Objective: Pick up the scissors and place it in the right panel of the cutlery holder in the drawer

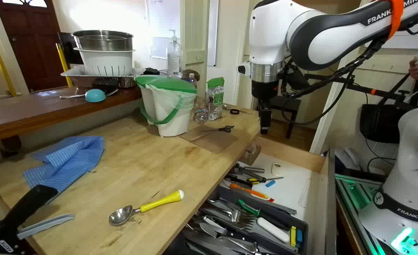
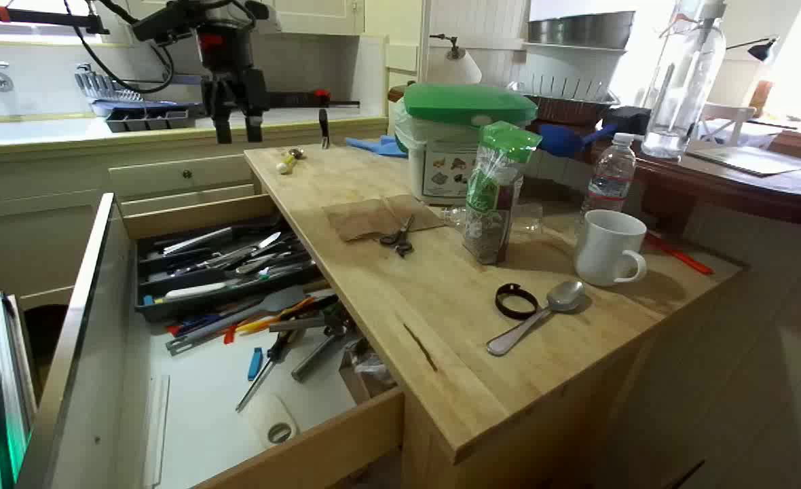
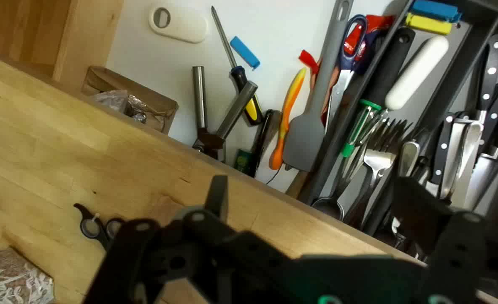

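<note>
Black-handled scissors (image 3: pixel 102 236): lie free on the butcher-block countertop (image 3: pixel 118 169), handles directly on it, blades over brown paper (image 2: pixel 360 221) in an exterior view; the pick is not yet made.
Drawer (image 3: pixel 270 38): pulled out, lower than the countertop and beside its edge.
Gripper (image 3: pixel 312 194): hangs above the countertop's drawer-side edge, jaws spread wide, nothing seen between them; the step in hand looks like the approach. Next it should cross the countertop, line up over the handles, sink close to the surface and squeeze.
Navy-handled scissors (image 3: pixel 346 63): in the drawer, below the countertop; probably not the target.
Right panel (image 3: pixel 420 97): judged from the robot's side, the crowded compartment with the white-handled utensil (image 3: pixel 415 76), below the countertop.
Grey cutlery tray (image 3: pixel 453 76): one end hidden by the countertop's edge.
</note>
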{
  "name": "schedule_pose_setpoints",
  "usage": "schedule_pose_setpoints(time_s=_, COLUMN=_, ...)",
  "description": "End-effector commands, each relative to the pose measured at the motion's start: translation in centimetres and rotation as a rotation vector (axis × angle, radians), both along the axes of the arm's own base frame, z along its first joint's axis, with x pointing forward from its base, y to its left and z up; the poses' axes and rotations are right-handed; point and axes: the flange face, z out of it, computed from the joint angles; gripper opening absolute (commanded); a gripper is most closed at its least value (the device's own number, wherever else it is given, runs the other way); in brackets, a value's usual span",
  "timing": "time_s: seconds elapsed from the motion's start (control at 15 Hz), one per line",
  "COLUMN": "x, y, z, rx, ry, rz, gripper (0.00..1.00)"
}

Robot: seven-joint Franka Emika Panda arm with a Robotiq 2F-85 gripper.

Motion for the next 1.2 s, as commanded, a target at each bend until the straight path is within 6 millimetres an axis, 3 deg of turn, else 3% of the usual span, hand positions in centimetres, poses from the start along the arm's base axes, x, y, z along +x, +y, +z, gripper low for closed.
schedule_pose_setpoints(time_s=0.0, x=0.0, y=0.0, z=0.0, rx=0.0, ry=0.001, rz=0.0, gripper=1.0)
schedule_pose_setpoints(time_s=0.8, x=0.0, y=-0.2, z=-0.5, rx=-0.016, ry=0.014, rz=0.029, gripper=1.0)
schedule_pose_setpoints(time_s=1.13, x=-1.1, y=-5.7, z=-1.3, rx=-0.141, ry=0.114, rz=0.288, gripper=1.0)
